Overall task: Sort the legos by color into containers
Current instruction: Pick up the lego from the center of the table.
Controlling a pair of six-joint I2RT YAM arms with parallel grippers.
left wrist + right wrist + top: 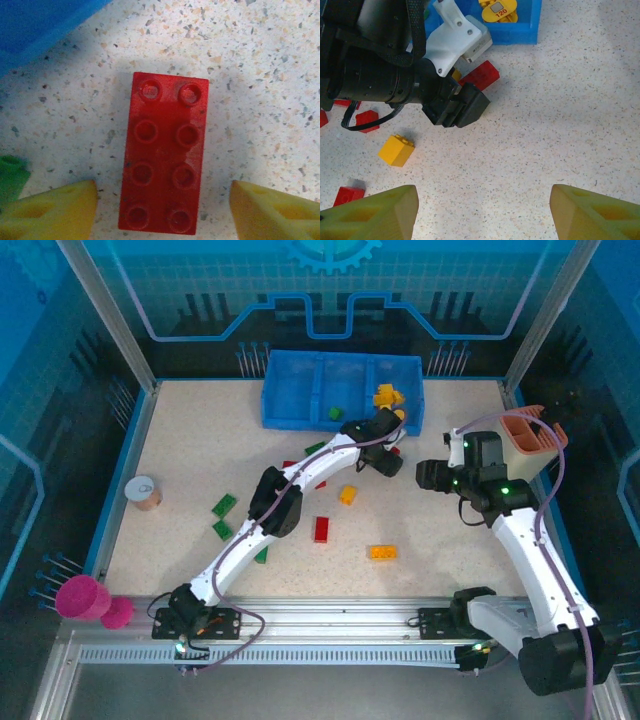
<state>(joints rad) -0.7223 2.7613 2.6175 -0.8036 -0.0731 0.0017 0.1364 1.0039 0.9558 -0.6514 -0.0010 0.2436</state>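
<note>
A red lego lies flat on the speckled table, studs up, close to the blue tray. My left gripper is open and straddles its near end, with a gap on each side. In the overhead view the left gripper is just in front of the containers; the middle one holds a green lego, the right one yellow legos. My right gripper is open above bare table, right of the left gripper. Loose legos lie mid-table: yellow, red, orange, green.
A salmon-and-beige holder stands at the right edge, behind the right arm. A pink cup lies off the front left corner, and a small round tin sits at the left. A green lego lies beside the left finger.
</note>
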